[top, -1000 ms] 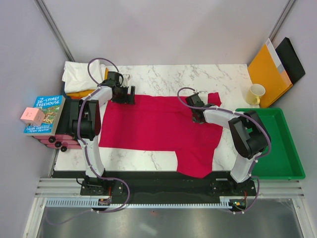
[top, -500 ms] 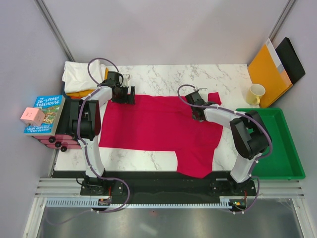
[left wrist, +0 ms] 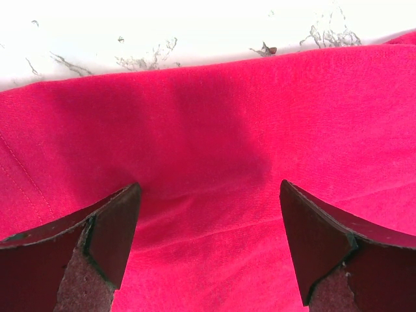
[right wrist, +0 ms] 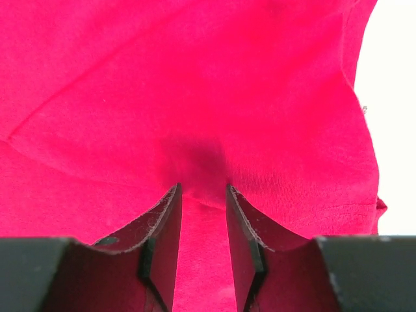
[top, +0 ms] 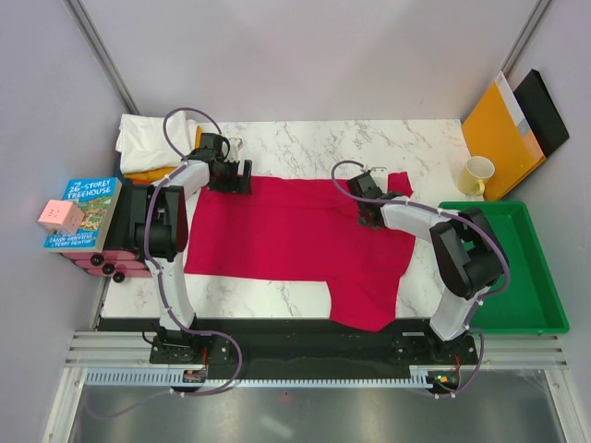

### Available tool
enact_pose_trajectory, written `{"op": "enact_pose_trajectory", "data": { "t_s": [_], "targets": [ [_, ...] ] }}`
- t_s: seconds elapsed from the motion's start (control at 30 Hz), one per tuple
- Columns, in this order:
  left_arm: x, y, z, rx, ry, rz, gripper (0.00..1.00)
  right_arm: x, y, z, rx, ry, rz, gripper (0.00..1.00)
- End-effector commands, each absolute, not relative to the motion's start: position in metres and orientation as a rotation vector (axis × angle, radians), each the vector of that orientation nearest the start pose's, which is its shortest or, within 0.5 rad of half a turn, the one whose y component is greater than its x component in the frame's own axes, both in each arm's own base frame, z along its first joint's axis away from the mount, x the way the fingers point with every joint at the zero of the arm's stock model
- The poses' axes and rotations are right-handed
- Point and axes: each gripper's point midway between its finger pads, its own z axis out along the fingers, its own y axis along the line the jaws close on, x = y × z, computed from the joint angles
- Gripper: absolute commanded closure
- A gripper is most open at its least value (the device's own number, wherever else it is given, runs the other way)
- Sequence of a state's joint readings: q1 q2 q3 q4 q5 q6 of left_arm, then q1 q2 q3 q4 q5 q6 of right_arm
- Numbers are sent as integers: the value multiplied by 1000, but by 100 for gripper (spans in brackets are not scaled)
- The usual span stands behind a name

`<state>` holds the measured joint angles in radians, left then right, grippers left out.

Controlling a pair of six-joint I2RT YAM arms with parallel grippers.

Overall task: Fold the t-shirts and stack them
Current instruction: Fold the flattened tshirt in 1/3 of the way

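Left gripper (top: 238, 177), top view: jaws spread wide, poised over the far left edge of the crimson t-shirt (top: 295, 240), which lies flat across the middle of the marble table (top: 305, 148). Right gripper (top: 367, 212) sits on the shirt's far right part, near a sleeve. A folded white t-shirt (top: 152, 138) rests at the far left corner on a yellow-orange t-shirt (top: 148, 173); the green tray (top: 545, 305) lies at the right. Left wrist view: the left gripper (left wrist: 208, 227) has its fingers (left wrist: 110, 227) well apart, nothing between them, above the crimson t-shirt (left wrist: 208, 130), whose edge meets bare table (left wrist: 195, 32) beyond. Right wrist view: the right gripper (right wrist: 203, 221) shows its fingers (right wrist: 162, 240) parted by a narrow gap, tips against the crimson t-shirt (right wrist: 195, 97), where creases gather; table (right wrist: 396, 97) shows at right.
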<state>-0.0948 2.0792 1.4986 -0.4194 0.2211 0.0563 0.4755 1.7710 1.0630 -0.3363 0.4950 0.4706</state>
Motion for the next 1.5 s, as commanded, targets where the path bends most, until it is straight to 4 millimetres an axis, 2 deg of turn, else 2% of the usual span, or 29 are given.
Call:
{"op": "enact_pose_trajectory", "data": {
  "t_s": [0.0, 0.13, 0.2, 0.3, 0.33, 0.43, 0.6, 0.73, 0.83, 1.1, 1.47],
  "targets": [
    [474, -79, 30, 261, 2571, -309, 6, 368, 119, 23, 169, 2470, -237, 60],
    [473, -79, 28, 257, 2577, -311, 6, 364, 116, 12, 163, 2493, -262, 61],
    [473, -80, 28, 258, 2576, -315, 6, 364, 116, 8, 167, 2503, -268, 67],
    [473, -80, 28, 258, 2576, -317, 6, 364, 117, 6, 181, 2506, -265, 89],
    [472, -79, 28, 259, 2578, -311, 6, 365, 117, 7, 185, 2504, -260, 100],
    [472, -79, 27, 262, 2578, -308, 6, 368, 117, 15, 193, 2478, -255, 100],
    [473, -79, 27, 258, 2578, -309, 6, 377, 114, 43, 216, 2401, -252, 100],
    [475, -80, 28, 253, 2575, -312, 6, 391, 116, 67, 229, 2344, -254, 100],
    [477, -80, 29, 255, 2573, -312, 6, 401, 116, 75, 234, 2326, -257, 100],
    [475, -79, 26, 261, 2581, -306, 6, 428, 108, 71, 281, 2313, -290, 100],
    [478, -79, 25, 257, 2583, -307, 6, 493, 92, 78, 368, 2259, -293, 100]
  ]
}}
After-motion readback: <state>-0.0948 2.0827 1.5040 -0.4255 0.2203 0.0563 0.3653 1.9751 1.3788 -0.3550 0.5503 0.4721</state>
